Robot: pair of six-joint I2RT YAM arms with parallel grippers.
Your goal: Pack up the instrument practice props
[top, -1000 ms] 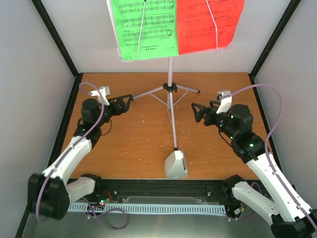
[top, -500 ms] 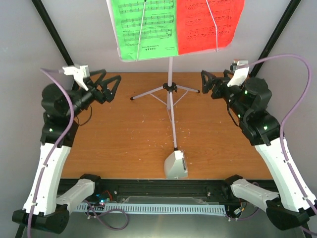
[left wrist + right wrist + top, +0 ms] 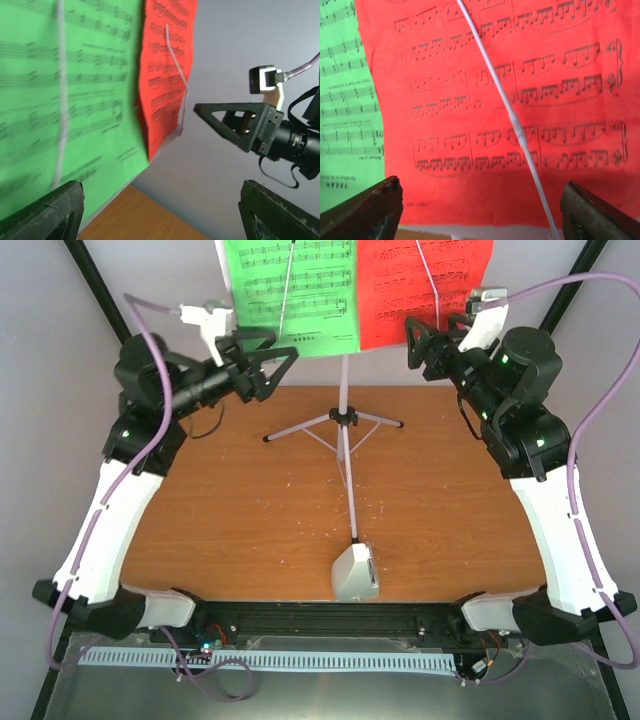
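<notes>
**Entry: instrument practice props, packing state**

Progress: nothing is being shown as packed.
- The white-desked music stand [image 3: 344, 390] is being seen fully erected on its thin silver tripod.
- The green printed music sheet [image 3: 290, 290] and the red printed music sheet [image 3: 420, 285] are being carried side by side on its desk. Each is being pinned by a thin white retaining wire [image 3: 515, 122].
- The small white wedge-shaped metronome [image 3: 354, 573] is being seen on the brown wooden tabletop [image 3: 230, 520], well below and behind both tools. It is standing at the foot of the tripod's near leg; whether it is touching the leg cannot be told.
- By this reckoning every step is being left to do: sheets off, stand folded, metronome gathered. No box or bag is being shown.

Tools:
- Left gripper [image 3: 272, 360]: the fingers are being held spread, with nothing between them. The green sheet's lower edge is lying just ahead.
- Right gripper [image 3: 418, 345]: the fingers are being held spread and empty. The red sheet is lying directly ahead, near, with no contact visible.

Views:
- Top camera only: the tripod, the metronome and both arms are being shown. The stand's upper part is being cut off.
- Right wrist only: the notation and the wire are being shown close up.
- Left wrist only: the sheets are being seen obliquely, with the red one bowing outward. The right gripper is being seen facing across.
</notes>
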